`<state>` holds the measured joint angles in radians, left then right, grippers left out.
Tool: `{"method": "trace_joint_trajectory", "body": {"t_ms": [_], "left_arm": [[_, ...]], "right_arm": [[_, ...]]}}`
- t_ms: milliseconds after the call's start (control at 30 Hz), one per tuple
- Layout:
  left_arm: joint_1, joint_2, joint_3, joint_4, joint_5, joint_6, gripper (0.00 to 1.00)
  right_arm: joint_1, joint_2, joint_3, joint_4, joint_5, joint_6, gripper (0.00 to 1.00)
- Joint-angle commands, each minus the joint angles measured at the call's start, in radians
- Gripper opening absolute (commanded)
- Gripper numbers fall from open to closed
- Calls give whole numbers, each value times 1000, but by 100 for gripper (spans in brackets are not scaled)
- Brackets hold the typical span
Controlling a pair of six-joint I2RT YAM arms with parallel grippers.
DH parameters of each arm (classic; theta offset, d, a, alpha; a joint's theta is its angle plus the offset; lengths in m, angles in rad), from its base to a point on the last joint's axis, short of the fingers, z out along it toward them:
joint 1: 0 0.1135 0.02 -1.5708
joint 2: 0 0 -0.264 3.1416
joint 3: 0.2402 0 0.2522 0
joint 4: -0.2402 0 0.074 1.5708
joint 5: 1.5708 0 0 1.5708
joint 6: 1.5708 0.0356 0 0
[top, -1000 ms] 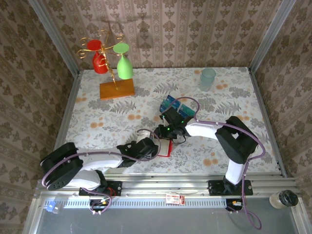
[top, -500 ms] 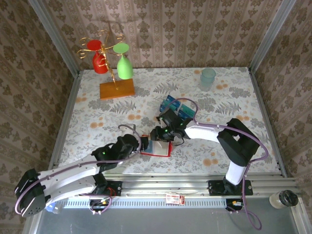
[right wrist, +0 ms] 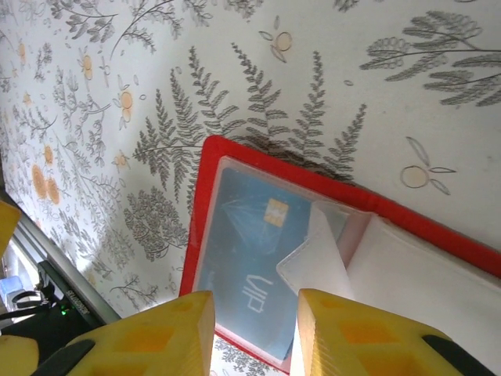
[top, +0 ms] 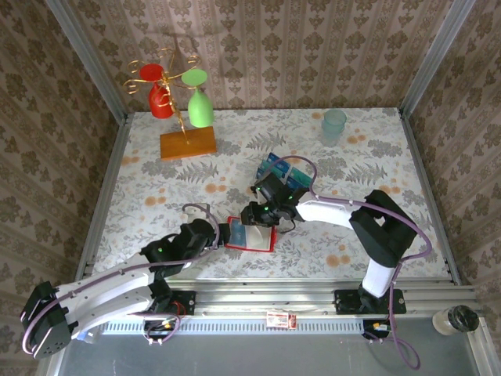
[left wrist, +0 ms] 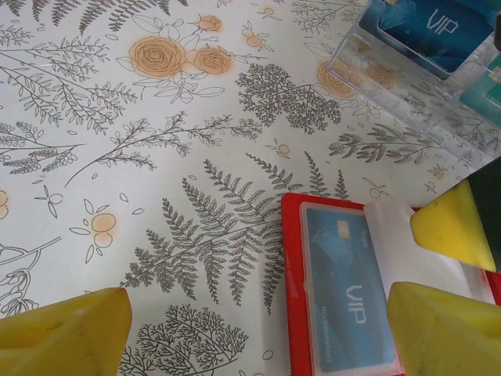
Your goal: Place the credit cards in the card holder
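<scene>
The red card holder (top: 249, 247) lies open on the flowered table near the front. A blue credit card (left wrist: 344, 290) marked VIP sits in its left half under a clear sleeve. A loose clear sleeve flap (right wrist: 317, 258) curls up over the card's right side. My left gripper (left wrist: 258, 337) is open wide, low at the holder's left edge (top: 225, 233). My right gripper (right wrist: 254, 337) hovers just over the card (right wrist: 243, 243), jaws a little apart with nothing between them. One of its fingers (left wrist: 454, 227) hovers above the white sleeves. More credit cards, blue (left wrist: 430, 27) and teal (left wrist: 489, 94), stand in the rack.
A clear acrylic tiered rack (top: 283, 171) stands just behind the holder. A gold stand on a wooden base (top: 186, 141) carries a red and a green glass at the back left. A pale green cup (top: 333, 125) is at the back right. Patterned walls close in three sides.
My left arm has drawn back to the left, off the holder, uncovering the blue card in its left half. The right gripper has edged slightly towards the holder.
</scene>
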<state>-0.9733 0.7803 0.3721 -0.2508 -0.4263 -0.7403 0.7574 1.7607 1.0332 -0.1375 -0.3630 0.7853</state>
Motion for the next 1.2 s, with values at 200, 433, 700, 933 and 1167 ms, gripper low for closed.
{"method": "trace_joint_trajectory", "body": {"t_ms": [200,433,700,933,1167], "left_arm": [[9,-12,-18,4,8,10,86],[9,-11,-19,7,11,7,86],[9,-9,-19,4,9,6,86],[10,14,-18,21,17,8,86],[-12,110,12,66,41,23,86]], "right_arm": [[-39,-4,-35,-11,27,-17,34],[-62,26,-66,24,24,-18,33],[-75,37,-104,60,15,-14,33],[-81,-13,-113,65,-2,-33,33],[-95,-82,-97,-40,65,-91,25]]}}
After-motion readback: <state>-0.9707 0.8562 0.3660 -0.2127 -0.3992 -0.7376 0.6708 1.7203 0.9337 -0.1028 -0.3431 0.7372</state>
